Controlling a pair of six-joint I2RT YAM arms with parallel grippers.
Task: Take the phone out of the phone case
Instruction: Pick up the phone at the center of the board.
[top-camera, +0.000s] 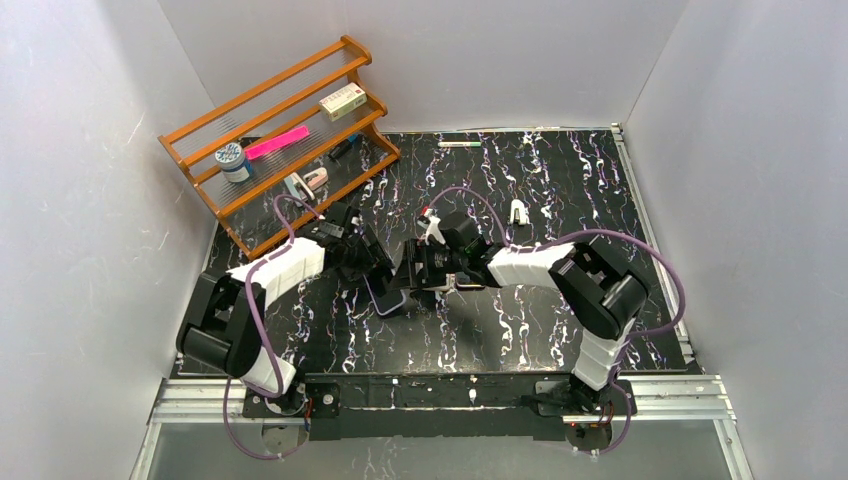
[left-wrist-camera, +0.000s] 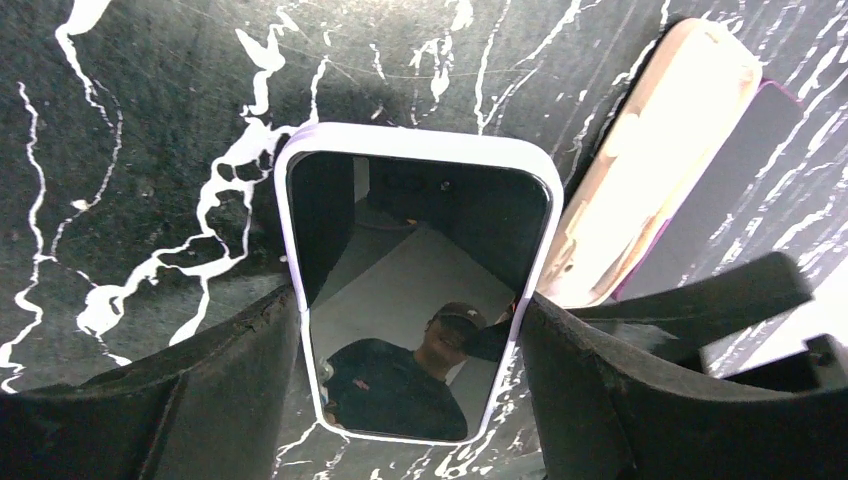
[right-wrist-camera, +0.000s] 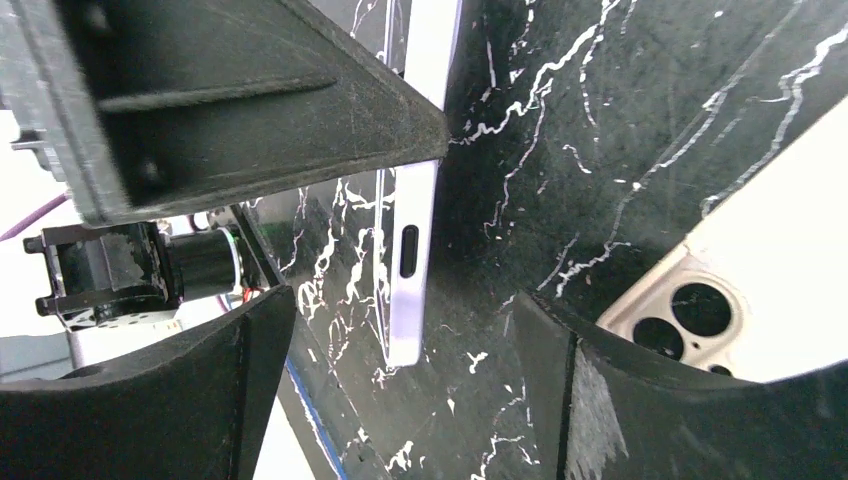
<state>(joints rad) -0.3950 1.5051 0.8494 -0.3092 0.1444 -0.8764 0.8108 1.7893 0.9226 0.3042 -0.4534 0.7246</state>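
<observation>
A phone with a black glossy screen sits in a lavender case, held roughly flat above the black marble table. My left gripper is shut on it, one finger on each long side. In the top view it is mid-table. My right gripper is open, close to the right of the left one. The case's side with a port slot hangs ahead of its open jaws, not touched. The left gripper's finger presses that case on its long side.
A cream-white phone back or case with camera holes lies on the table beside the grippers, also in the left wrist view. A wooden rack with small items stands back left. A pen and a white clip lie farther back.
</observation>
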